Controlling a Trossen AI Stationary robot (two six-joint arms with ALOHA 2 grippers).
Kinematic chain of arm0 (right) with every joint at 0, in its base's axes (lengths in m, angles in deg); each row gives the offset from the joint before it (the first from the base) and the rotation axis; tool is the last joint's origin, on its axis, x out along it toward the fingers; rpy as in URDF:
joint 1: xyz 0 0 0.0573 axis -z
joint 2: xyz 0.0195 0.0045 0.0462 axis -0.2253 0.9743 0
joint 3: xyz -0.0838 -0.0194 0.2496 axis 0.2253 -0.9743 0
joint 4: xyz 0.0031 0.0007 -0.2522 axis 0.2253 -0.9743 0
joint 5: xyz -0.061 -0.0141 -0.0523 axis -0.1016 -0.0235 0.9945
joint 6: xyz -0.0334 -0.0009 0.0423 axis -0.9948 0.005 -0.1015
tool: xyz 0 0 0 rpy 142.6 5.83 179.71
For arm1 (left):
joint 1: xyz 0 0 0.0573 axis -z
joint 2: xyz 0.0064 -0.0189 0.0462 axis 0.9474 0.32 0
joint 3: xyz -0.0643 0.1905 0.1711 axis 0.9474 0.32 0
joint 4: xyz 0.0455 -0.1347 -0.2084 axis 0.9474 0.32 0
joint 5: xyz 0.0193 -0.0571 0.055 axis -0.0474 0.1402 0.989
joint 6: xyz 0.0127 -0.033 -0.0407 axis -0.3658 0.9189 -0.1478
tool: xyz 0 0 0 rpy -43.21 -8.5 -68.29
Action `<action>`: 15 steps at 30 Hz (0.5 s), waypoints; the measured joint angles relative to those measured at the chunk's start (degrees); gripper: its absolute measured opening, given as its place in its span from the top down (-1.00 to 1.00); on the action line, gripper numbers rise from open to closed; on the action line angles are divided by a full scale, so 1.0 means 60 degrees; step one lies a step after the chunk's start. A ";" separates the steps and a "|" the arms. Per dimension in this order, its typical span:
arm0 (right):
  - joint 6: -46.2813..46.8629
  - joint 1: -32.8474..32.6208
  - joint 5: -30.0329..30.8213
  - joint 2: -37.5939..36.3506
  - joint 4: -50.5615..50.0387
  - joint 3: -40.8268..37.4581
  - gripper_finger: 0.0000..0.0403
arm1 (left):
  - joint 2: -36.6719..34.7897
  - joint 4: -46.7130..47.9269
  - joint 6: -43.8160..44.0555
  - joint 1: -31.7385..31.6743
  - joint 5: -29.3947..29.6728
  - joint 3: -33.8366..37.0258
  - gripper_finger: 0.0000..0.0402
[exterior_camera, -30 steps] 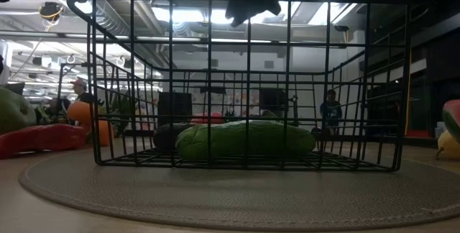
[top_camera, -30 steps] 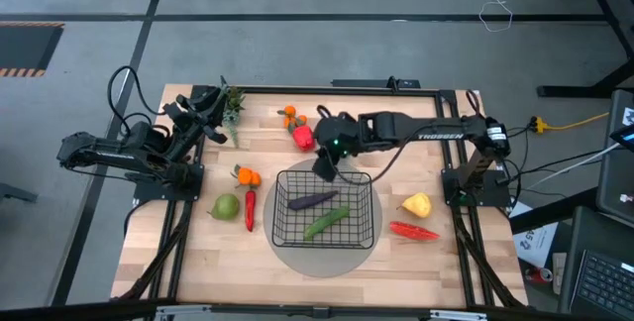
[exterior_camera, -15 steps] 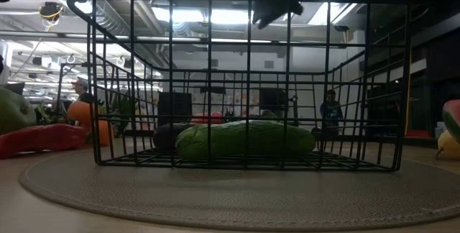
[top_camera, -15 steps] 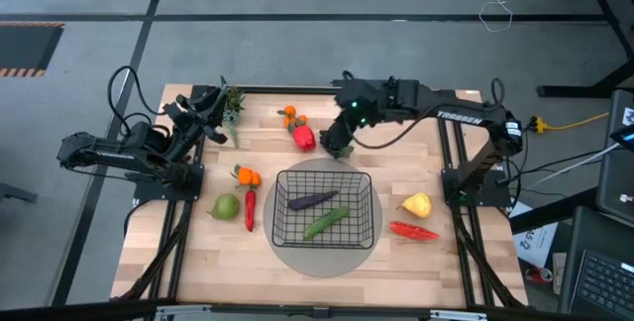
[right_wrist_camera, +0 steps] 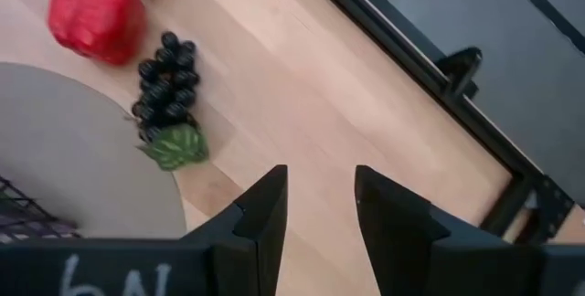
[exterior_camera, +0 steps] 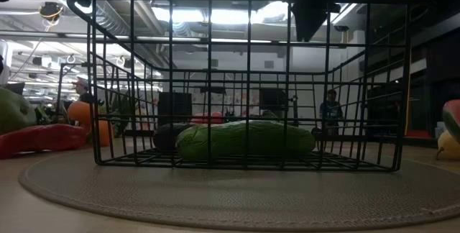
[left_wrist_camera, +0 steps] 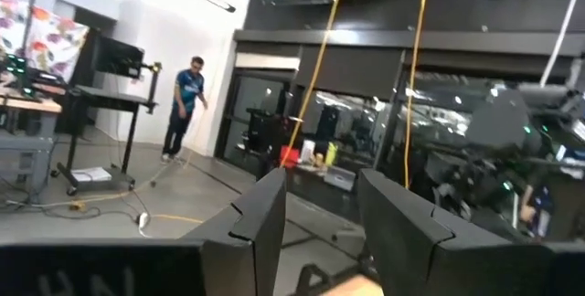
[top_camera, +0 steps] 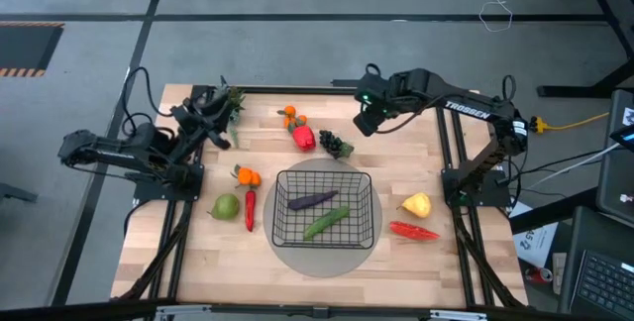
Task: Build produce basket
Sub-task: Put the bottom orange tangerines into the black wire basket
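At table's left edge: left gripper [top_camera: 213, 123], raised beside a leafy sprig [top_camera: 232, 101], fingers [left_wrist_camera: 265, 218] apart with nothing between them; its wrist camera looks out into the room, where a person [left_wrist_camera: 186, 107] stands.

Left of the mat: orange fruit [top_camera: 248, 175], green fruit [top_camera: 226, 206], red chili [top_camera: 250, 209].

Far side, centre: small orange [top_camera: 289, 116], red pepper [top_camera: 303, 138], dark grapes [top_camera: 336, 146] with a green leaf, lying at the edge of the grey mat [top_camera: 287, 254].

Centre: black wire basket [top_camera: 363, 230] on the mat, holding a purple eggplant [top_camera: 312, 200] and a green cucumber [top_camera: 326, 222].

Right of centre: right gripper [top_camera: 369, 121], held above bare wood near the far edge, well apart from the grapes; fingers [right_wrist_camera: 263, 216] apart, empty. Arm lettering reads TROSSEN.

Right of the mat: yellow fruit [top_camera: 417, 205], watermelon slice.
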 joint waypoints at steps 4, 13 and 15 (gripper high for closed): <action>0.0058 0.0006 0.0004 -0.0027 -0.0368 0.0000 0.35 | 0.0000 0.0241 0.0234 0.0328 0.0000 -0.0004 0.33; 0.0122 0.0015 0.0087 -0.0311 -0.0689 0.0000 0.35 | 0.0661 0.5116 0.1726 0.1090 -0.0814 -0.1445 0.33; 0.0122 0.0015 0.0087 -0.0314 -0.0691 0.0000 0.35 | 0.1214 0.6589 0.2222 0.1217 -0.0825 -0.2060 0.33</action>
